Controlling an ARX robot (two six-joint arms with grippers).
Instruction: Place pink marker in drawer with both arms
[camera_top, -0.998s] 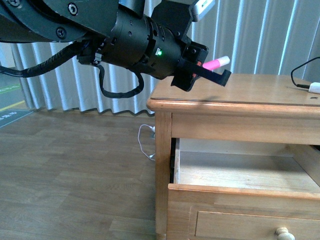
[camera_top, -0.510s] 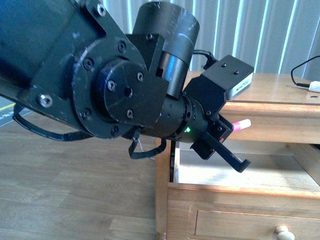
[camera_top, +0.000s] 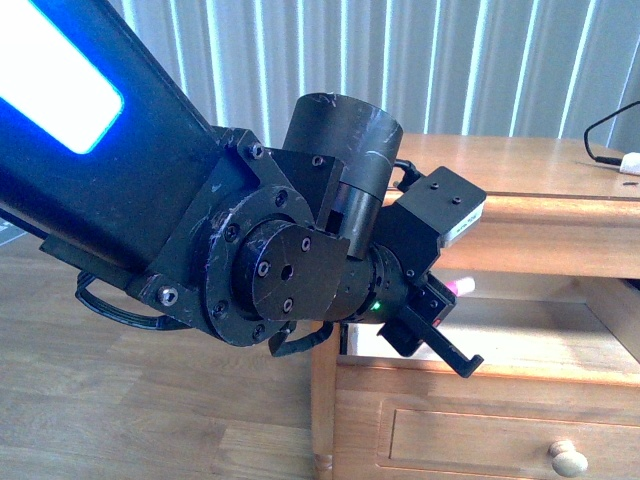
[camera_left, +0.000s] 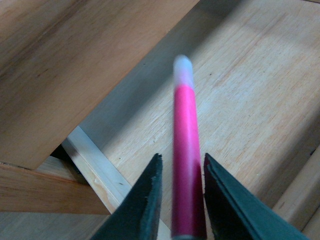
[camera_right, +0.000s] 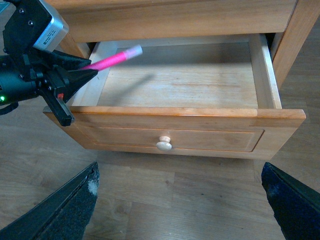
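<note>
The pink marker (camera_top: 460, 285) with its white tip is clamped between the fingers of my left gripper (camera_top: 452, 325), which is shut on it. In the left wrist view the marker (camera_left: 186, 150) sticks out past the gripper (camera_left: 182, 158) over the drawer's pale floor (camera_left: 250, 100). In the right wrist view the drawer (camera_right: 175, 134) stands pulled open. The marker (camera_right: 112, 60) hovers above its back left corner, held by the left gripper (camera_right: 92, 70). My right gripper (camera_right: 182, 200) is open over the floor in front of the drawer's knob (camera_right: 163, 145), holding nothing.
The left arm's black body (camera_top: 280, 270) fills much of the front view. The cabinet top (camera_top: 540, 170) overhangs the drawer opening and carries a white plug with a black cable (camera_top: 628, 160). Wooden floor (camera_right: 190, 190) lies before the cabinet.
The left arm has come down from above the cabinet top to the drawer opening, carrying the marker from above the top into the space over the drawer's inside.
</note>
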